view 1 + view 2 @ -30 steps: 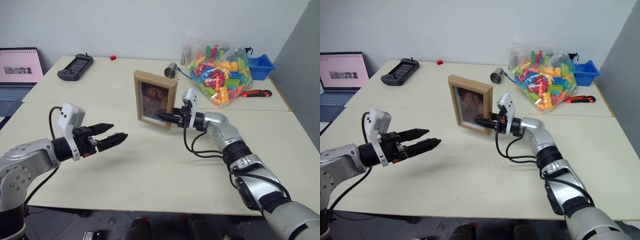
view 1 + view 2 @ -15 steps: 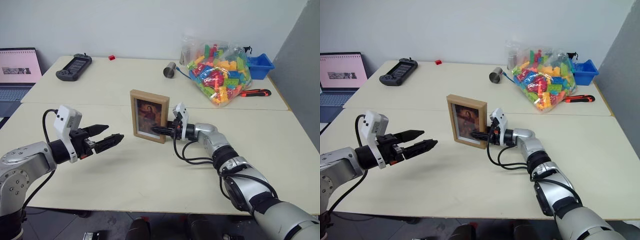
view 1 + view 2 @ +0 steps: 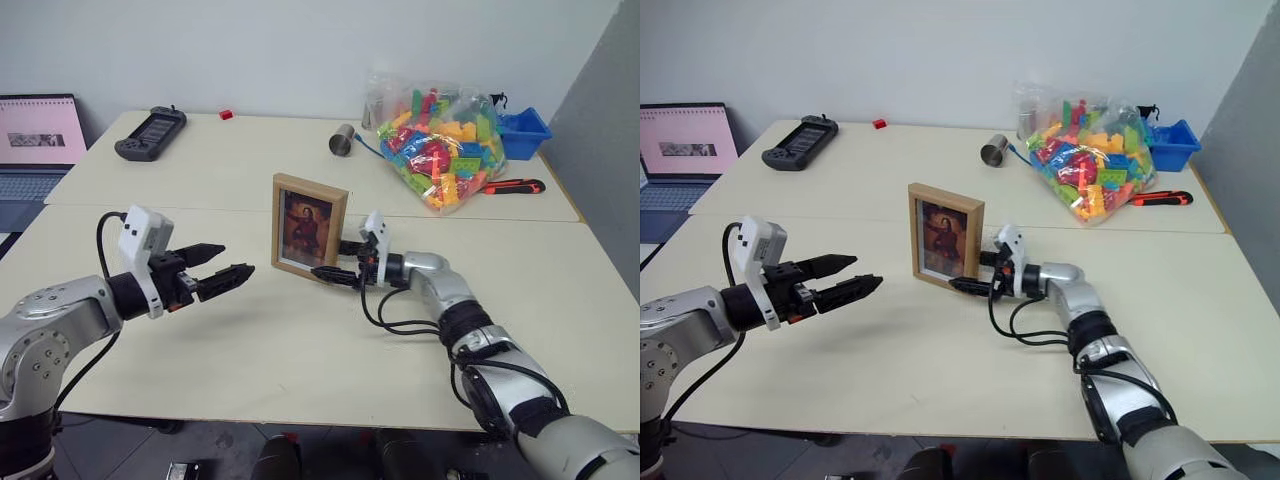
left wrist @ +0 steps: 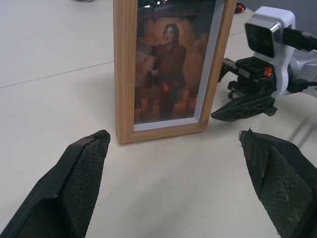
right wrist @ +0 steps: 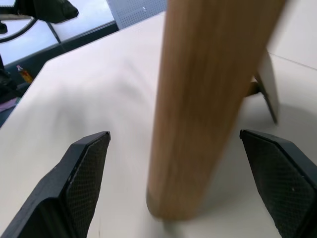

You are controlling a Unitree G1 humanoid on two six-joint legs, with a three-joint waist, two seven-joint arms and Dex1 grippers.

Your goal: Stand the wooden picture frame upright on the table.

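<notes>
Here, on the robot's left, the left gripper (image 3: 228,270) is held out above the table (image 3: 300,340), pointing across toward the wooden picture frame (image 3: 309,229), its two black fingers spread wide with nothing between them; the left wrist view shows their inner pads (image 4: 86,173) to be cross-hatched rubber, well apart from each other and short of the frame. The frame stands upright near the middle of the near table section, portrait way up, its bottom edge resting on the pale, smooth tabletop; it is light, plain-grained wood with a thin white inner border around a dark painting of a figure in red. Just to its right the right gripper (image 3: 335,260) reaches in level from the side, forearm low over the table, a black cable looping down from its wrist. Its fingers are parted wide, one before and one behind the frame's right edge, and grip nothing. The right wrist view looks along that wooden edge end on, with a clear gap to each finger, and shows what the head views hide: a thin fold-out stand leg (image 5: 265,91) propped behind the frame. Farther right, at the back, lies a clear bag of coloured plastic blocks (image 3: 440,150), soft and lumpy.
</notes>
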